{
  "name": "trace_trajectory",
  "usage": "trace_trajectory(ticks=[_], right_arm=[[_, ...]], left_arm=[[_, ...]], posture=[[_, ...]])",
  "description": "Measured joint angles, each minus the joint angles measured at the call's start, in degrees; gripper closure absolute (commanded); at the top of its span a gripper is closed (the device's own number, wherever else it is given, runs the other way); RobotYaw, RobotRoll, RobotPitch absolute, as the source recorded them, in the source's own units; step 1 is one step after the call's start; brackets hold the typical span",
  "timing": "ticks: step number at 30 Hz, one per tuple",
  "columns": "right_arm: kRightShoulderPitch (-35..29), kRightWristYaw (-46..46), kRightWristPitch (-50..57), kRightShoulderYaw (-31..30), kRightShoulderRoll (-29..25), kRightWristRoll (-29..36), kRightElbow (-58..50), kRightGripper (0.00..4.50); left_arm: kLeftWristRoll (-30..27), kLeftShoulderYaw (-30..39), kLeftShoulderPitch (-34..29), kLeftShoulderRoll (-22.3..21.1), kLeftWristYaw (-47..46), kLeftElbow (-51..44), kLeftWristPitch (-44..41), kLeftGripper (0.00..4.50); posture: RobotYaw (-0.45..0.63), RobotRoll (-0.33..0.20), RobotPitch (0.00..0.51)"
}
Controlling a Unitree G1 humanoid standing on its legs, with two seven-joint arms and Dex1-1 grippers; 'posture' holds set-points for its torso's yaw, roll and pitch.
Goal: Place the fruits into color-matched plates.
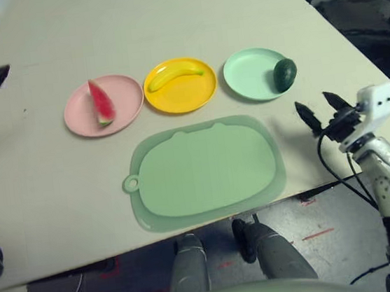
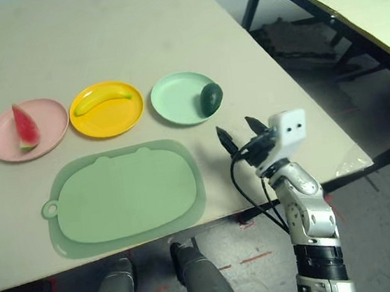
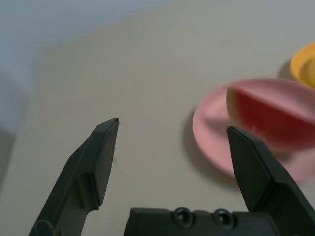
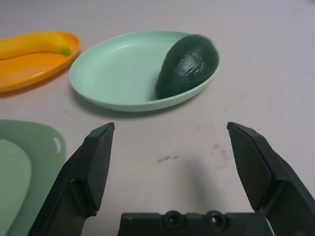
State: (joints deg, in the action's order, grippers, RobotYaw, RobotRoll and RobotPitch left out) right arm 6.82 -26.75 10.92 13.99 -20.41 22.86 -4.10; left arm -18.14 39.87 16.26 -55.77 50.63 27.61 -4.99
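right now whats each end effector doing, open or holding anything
Left end effector: open, holding nothing, off to the side of the pink plate.
Right end effector: open, holding nothing, short of the mint green plate.

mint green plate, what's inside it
The dark green avocado lies inside the mint green plate, against the rim on the robot's right. The rest of the plate is bare. The patch of plate beneath the avocado is covered.

The bench (image 1: 167, 22) is looking matt and smooth; the plates (image 4: 113, 73) are showing glossy plastic; the avocado (image 4: 189, 64) is looking finely pebbled; the mat (image 1: 205, 169) is appearing soft, rubbery, matt.
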Motion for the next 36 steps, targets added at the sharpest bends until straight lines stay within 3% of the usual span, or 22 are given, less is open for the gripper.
trace_trajectory(ticks=[3,5,8,12,24,36], right_arm=[[-2.1,-1.1,-2.1,1.1,0.2,0.5,0.5,0.00],[-4.4,-2.8,-4.6,1.5,0.1,0.7,0.7,0.00],[-7.5,-6.1,-8.7,1.6,-0.1,0.8,0.4,0.00],[-8.3,-7.7,-11.7,2.5,-0.1,1.6,0.2,0.00],[-10.0,-7.7,-22.2,3.6,3.3,1.8,2.4,0.00],[-7.0,-11.4,-28.1,6.7,1.3,2.2,15.4,0.00]], left_arm=[[-4.0,5.9,-12.6,10.2,-5.7,-14.2,-3.4,0.02],[-5.4,6.7,-17.5,15.3,-8.9,-21.1,-5.1,0.02],[-6.9,6.2,-20.3,19.9,-13.1,-28.6,-6.8,0.02],[-6.2,3.1,-21.1,23.5,-16.0,-30.5,-4.9,0.02],[-3.6,-4.3,-25.1,28.8,-18.9,-28.4,1.4,0.02],[-4.3,-3.5,-26.6,28.0,-20.6,-24.7,5.4,0.02]], posture=[[0.10,0.000,0.192],[0.10,0.000,0.196],[0.09,0.000,0.202],[0.08,0.000,0.205],[0.05,0.000,0.198],[0.07,0.000,0.193]])
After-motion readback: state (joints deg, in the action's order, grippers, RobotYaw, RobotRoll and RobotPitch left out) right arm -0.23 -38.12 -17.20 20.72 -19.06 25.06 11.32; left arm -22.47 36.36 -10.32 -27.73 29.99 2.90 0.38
